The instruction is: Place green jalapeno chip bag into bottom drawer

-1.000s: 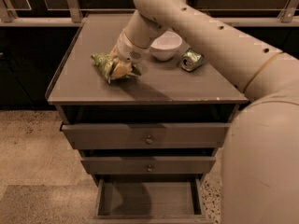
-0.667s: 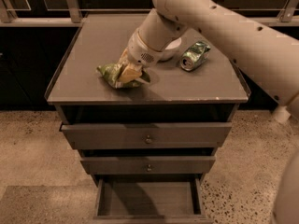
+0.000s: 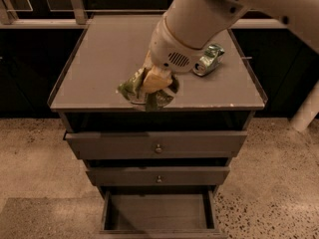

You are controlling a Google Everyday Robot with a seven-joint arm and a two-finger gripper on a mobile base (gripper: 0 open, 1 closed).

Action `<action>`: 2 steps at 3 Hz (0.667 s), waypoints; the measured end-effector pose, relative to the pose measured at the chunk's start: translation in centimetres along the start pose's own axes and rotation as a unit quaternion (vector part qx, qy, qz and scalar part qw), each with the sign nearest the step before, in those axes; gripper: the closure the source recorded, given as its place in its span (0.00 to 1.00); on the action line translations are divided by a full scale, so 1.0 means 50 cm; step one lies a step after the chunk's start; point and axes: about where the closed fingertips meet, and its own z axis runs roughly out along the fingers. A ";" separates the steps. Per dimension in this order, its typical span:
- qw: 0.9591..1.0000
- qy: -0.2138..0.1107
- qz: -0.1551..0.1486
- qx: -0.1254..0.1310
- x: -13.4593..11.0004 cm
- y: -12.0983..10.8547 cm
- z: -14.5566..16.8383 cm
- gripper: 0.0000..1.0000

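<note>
My gripper (image 3: 152, 81) is shut on the green jalapeno chip bag (image 3: 135, 89), a crumpled light green foil bag. It holds the bag above the front edge of the cabinet top (image 3: 99, 63), near the middle. My arm comes in from the upper right and hides the back right of the top. The bottom drawer (image 3: 158, 213) stands pulled out and open below, and its inside looks empty.
A shiny green dented can (image 3: 209, 59) lies on the cabinet top at the right. Two drawers with small round knobs (image 3: 158, 148) are slightly pulled out above the bottom one. Speckled floor surrounds the cabinet. A white post (image 3: 306, 111) stands at the right.
My gripper has moved with the chip bag from the middle left of the cabinet top toward its front edge and to the right. The white bowl is now hidden behind my arm.
</note>
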 end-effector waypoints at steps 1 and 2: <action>1.000 0.002 -0.007 0.017 -0.018 0.014 -0.035 1.00; 1.000 0.002 -0.007 0.017 -0.018 0.014 -0.035 1.00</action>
